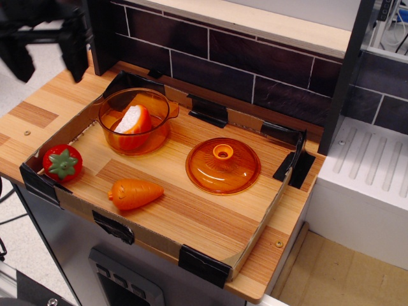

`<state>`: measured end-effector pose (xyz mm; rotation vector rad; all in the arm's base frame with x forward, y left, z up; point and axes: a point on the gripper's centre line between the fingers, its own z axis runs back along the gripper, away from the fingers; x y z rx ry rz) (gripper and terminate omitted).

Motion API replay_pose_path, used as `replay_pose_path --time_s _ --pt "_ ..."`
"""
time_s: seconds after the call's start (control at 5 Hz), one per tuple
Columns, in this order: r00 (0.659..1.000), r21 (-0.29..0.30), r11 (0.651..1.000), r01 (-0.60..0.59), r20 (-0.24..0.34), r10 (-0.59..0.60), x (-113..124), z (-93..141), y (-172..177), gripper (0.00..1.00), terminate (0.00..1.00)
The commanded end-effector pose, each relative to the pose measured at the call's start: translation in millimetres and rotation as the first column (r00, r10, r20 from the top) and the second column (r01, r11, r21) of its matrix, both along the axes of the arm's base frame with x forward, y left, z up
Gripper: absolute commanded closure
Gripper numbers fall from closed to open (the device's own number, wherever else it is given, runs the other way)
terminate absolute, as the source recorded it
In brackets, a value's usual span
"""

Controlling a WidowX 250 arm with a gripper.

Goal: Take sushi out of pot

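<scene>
Wooden countertop [38, 111] w/ a dark brick-pattern backsplash [255, 60] behind it and a pale wood shelf [255, 19] on top; white ridged surface [366, 169] off the right edge, floor visible at front left.

Gripper [46, 54] is up at the table's far left corner, blurred, high above the wood. Two dark fingers [76, 54] hang down w/ a wide gap between them, nothing held. It's well apart from everything in the tray, to the left of and behind the pot.

Shallow cardboard-walled tray [252, 239], corners and edges taped black, covers most of the table. Nearest the gripper, in the tray's far left corner, sits the pot [156, 105]: see-through amber, round, deep, upright, small handle showing on its right side. Sushi [135, 120] is inside it, leaning tilted against the inner wall, white half to the left, orange half to the right.

Toward the tray's left front corner, a red strawberry toy [62, 162] w/ green leaf top, just beside the left wall. Near the front edge, right of the strawberry, the all-orange carrot toy [134, 194] lies on its side, tip pointing right. Apart from both, abt mid-tray toward the right, the domed orange lid [223, 166] lies flat, knob up, not touching the pot
</scene>
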<state>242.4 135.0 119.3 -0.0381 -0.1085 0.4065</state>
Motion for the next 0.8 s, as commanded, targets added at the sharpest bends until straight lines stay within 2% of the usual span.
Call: replay_pose_path --time_s 0.0,0.2,0.6 --pt "0.997 0.061 0.997 0.047 0.066 -0.051 35.7 -5.8 -3.9 0.00 0.00" --pt "0.996 0.057 0.997 0.055 0.063 -0.059 50.9 -15.6 -8.9 0.00 0.00" --pt "0.999 0.047 0.999 0.021 0.034 -0.023 65.3 -39.2 -11.0 0.00 0.00"
